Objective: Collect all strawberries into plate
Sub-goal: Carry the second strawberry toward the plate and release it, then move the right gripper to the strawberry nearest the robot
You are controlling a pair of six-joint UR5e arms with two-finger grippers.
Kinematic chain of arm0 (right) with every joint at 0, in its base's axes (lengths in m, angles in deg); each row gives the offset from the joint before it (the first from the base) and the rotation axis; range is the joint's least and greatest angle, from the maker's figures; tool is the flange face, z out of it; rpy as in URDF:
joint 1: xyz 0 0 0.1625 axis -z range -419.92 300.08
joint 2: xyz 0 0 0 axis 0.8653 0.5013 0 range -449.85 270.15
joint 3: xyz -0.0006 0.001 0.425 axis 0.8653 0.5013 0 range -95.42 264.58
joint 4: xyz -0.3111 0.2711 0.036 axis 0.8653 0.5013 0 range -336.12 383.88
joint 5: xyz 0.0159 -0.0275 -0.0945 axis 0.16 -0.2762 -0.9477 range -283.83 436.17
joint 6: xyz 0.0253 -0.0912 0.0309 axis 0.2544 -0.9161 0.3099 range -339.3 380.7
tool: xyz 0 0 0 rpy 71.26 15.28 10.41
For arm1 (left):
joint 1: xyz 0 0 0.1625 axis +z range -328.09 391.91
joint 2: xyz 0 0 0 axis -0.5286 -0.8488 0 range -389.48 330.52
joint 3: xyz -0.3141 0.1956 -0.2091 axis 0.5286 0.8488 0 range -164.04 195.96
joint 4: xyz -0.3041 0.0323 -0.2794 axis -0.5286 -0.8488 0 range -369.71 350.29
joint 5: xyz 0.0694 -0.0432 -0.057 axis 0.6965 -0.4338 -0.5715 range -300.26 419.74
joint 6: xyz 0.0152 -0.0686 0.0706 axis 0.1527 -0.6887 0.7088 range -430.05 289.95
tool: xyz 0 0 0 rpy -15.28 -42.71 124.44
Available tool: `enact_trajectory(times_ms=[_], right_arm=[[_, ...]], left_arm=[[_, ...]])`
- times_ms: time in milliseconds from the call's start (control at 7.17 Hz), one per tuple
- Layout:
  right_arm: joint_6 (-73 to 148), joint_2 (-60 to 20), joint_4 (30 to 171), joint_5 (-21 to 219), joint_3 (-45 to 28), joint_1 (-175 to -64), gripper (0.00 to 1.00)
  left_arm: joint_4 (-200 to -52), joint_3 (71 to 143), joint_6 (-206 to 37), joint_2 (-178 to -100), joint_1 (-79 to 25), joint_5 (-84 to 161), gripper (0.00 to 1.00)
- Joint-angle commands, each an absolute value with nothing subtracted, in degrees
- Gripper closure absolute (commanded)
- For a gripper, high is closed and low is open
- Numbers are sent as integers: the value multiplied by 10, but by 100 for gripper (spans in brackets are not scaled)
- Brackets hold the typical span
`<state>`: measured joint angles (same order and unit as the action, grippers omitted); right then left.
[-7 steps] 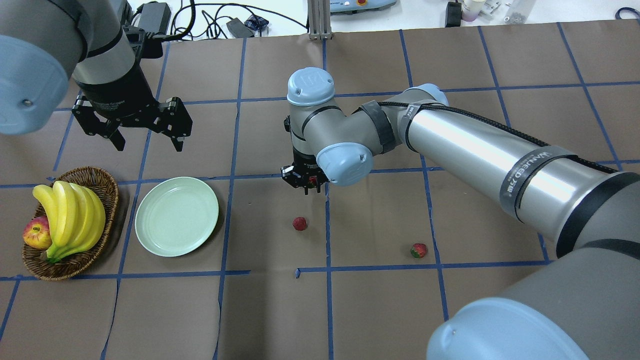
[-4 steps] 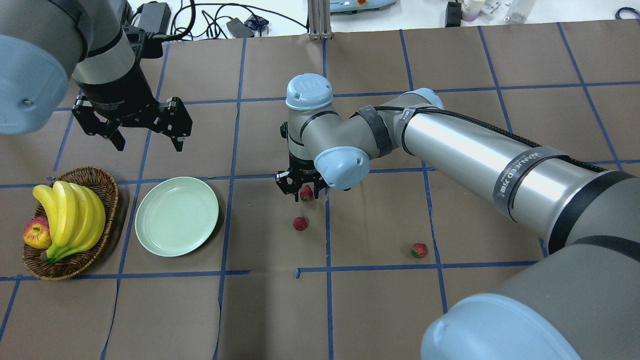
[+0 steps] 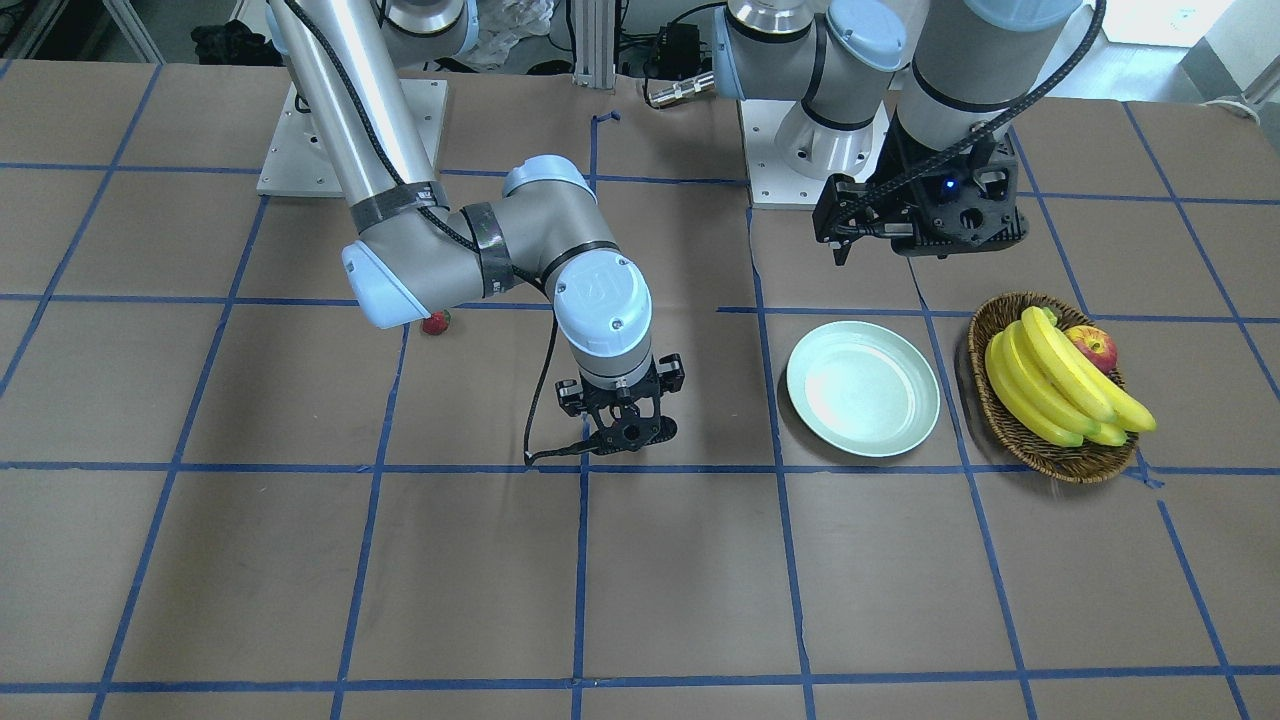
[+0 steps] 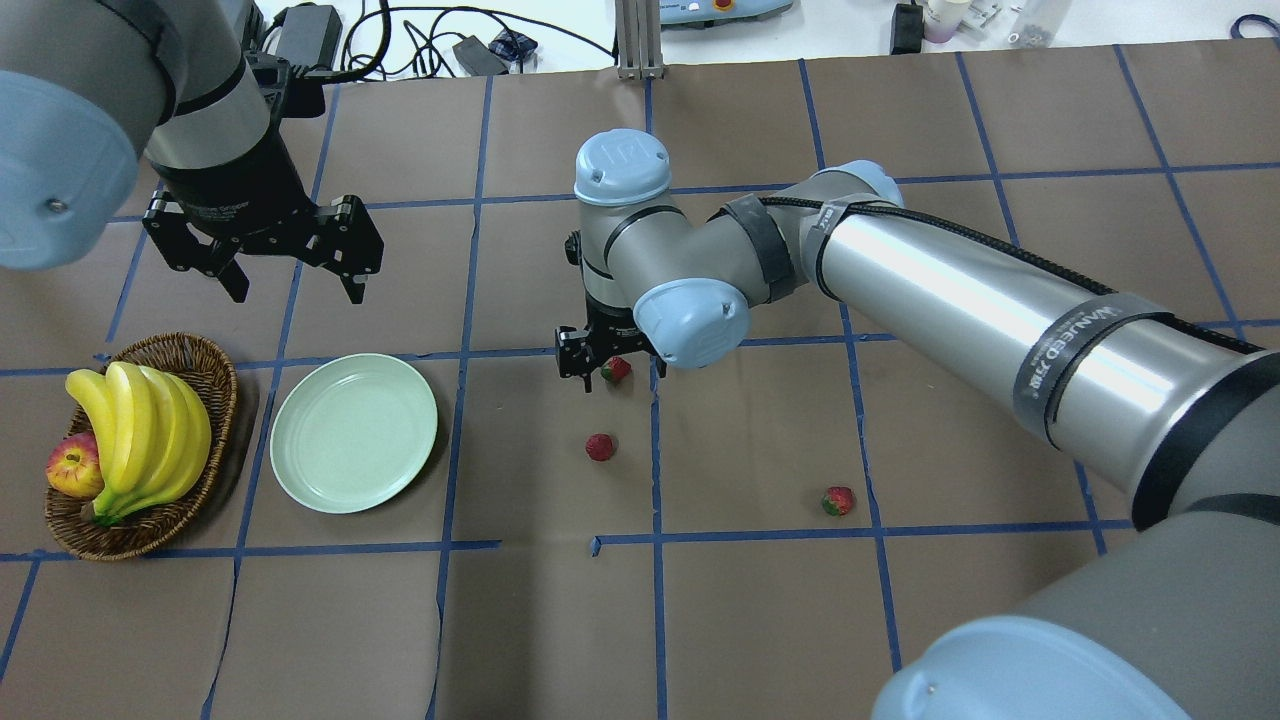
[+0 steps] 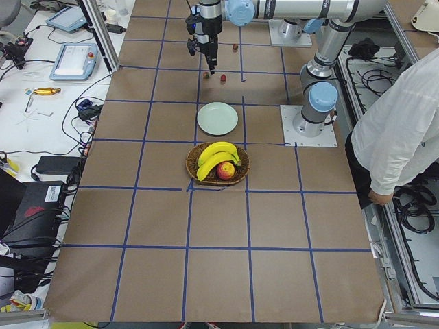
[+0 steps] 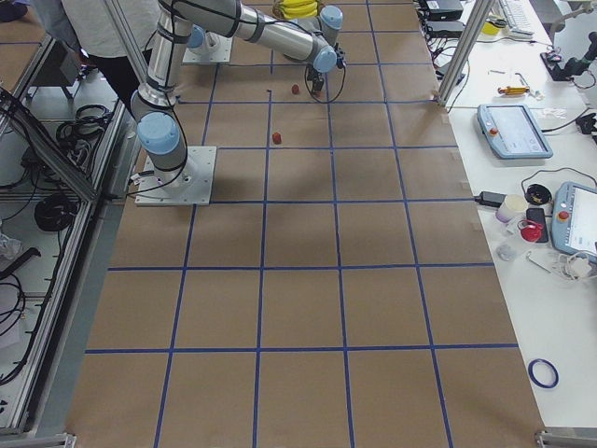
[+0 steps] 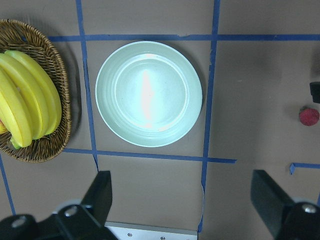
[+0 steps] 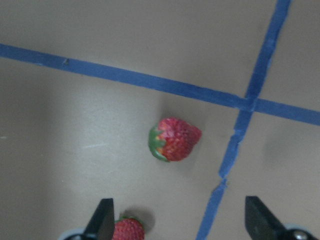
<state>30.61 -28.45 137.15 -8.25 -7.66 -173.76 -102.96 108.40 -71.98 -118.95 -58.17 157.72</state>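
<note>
Strawberry [image 8: 172, 139] is observed lying on the surface [image 8: 75, 125], centred beneath the right end effector [image 8: 181, 220]; fingers [image 8: 104, 220] are spread, nothing grasped.

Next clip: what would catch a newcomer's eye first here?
The right gripper hangs open at mid-table over one strawberry, on a long outstretched arm. Two more strawberries lie loose nearer the robot. The plate, to the robot's left, is bare, beside a basket of bananas.
</note>
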Motion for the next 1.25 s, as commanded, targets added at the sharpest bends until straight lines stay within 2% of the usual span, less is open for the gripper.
enact_trajectory(times_ms=[0,139,418,697,836,1115], right_arm=[[261,-226,1254,-156,-83,-1707,0],[277,-204,1210,-159,-84,-1685,0],[445,-197,1158,-166,-92,-1655,0],[598,-188,1138,-166,-146,-1614,0],[649,-183,1154,-161,-192,-1577,0],[695,-141,1324,-155,-288,-1555,0]], left_arm=[[-1030,1084,-719,-1190,-582,1579,0],[-1030,1085,-720,-1190,-582,1579,0],[-1030,1085,-720,-1190,-582,1579,0],[-1030,1086,-720,-1192,-582,1576,0],[-1030,1089,-720,-1192,-582,1573,0],[-1030,1101,-720,-1192,-583,1573,0]])
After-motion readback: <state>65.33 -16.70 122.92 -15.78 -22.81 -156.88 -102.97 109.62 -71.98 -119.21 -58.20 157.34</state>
